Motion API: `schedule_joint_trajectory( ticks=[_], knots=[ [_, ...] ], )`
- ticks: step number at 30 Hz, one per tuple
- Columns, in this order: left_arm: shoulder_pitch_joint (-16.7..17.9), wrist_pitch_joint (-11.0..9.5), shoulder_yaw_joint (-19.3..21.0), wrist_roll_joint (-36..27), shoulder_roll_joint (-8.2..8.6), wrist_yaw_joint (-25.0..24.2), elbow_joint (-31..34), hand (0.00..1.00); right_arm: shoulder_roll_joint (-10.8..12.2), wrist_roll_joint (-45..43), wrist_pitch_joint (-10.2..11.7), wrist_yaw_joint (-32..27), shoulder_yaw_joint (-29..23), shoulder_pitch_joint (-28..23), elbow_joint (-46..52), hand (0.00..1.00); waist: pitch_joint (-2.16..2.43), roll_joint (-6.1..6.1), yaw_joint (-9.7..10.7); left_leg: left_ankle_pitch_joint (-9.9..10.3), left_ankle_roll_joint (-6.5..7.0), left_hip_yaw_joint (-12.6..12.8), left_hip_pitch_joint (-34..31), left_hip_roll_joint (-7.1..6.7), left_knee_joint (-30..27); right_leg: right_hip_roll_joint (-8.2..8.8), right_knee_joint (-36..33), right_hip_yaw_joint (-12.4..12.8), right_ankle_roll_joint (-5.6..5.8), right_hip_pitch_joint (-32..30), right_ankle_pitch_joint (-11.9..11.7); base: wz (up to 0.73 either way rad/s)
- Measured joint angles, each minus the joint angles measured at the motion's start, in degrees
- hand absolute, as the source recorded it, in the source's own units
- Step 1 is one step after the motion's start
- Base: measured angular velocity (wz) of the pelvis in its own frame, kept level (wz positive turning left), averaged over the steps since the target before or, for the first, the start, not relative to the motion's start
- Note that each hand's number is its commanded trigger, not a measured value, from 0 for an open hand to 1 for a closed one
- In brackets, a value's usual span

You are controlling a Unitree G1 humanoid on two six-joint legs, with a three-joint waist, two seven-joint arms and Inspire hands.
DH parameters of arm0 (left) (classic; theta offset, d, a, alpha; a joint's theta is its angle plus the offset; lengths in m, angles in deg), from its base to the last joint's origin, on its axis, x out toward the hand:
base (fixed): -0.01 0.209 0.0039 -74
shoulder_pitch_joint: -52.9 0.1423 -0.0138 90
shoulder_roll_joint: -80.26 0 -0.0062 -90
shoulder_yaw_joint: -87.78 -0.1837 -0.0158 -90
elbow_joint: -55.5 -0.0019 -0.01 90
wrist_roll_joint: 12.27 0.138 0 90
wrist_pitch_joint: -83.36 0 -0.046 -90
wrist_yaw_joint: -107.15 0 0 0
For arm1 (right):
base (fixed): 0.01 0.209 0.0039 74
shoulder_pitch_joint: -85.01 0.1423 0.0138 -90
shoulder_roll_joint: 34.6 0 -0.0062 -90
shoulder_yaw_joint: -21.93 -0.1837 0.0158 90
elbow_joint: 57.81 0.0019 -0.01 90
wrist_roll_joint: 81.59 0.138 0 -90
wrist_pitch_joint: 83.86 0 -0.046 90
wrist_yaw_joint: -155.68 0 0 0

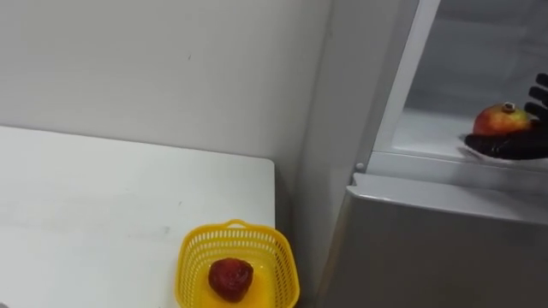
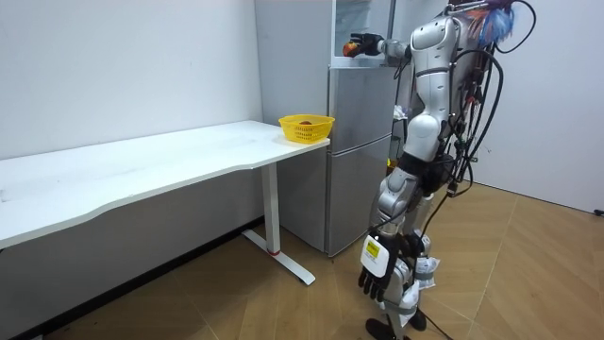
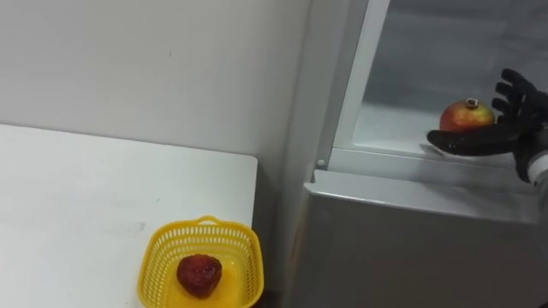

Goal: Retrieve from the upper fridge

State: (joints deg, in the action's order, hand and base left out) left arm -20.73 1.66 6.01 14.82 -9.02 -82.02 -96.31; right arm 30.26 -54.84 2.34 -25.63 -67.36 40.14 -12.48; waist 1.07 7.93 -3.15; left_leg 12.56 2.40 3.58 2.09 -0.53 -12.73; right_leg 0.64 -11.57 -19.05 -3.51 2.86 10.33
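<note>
Red-yellow fruit (image 3: 467, 115) at front of upper fridge compartment (image 3: 396, 127), just inside sill. Right hand (image 3: 510, 135) cupped round it: fingers curled behind, thumb stretched low across front; grip not closed on fruit, though contact on far side hidden. Hand's wrist cut by frame edge. Compartment open toward robot, bare shelf to fruit's left. Lower fridge door (image 3: 411, 248) closed. Beside fridge, white table (image 3: 86, 197); at its corner yellow basket (image 3: 152, 269) holding dark red fruit (image 3: 199, 275). Left hand (image 2: 377, 269) hangs by thigh, fingers slack.
</note>
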Motion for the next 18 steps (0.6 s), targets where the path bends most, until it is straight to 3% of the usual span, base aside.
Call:
schedule_joint_trajectory(
  ticks=[18],
  knots=[
    [-0.2,0.6,0.0,0.0,-0.02,-1.5,2.1,0.0,-1.2,1.2,0.0,1.5,0.0,0.0,-1.8,0.0,0.28,0.54,-0.3,0.0,0.0,-0.7,-1.9,-0.1,-0.9,0.04,0.6,-0.8,-0.07,-1.0,-0.1,0.02]
  ],
)
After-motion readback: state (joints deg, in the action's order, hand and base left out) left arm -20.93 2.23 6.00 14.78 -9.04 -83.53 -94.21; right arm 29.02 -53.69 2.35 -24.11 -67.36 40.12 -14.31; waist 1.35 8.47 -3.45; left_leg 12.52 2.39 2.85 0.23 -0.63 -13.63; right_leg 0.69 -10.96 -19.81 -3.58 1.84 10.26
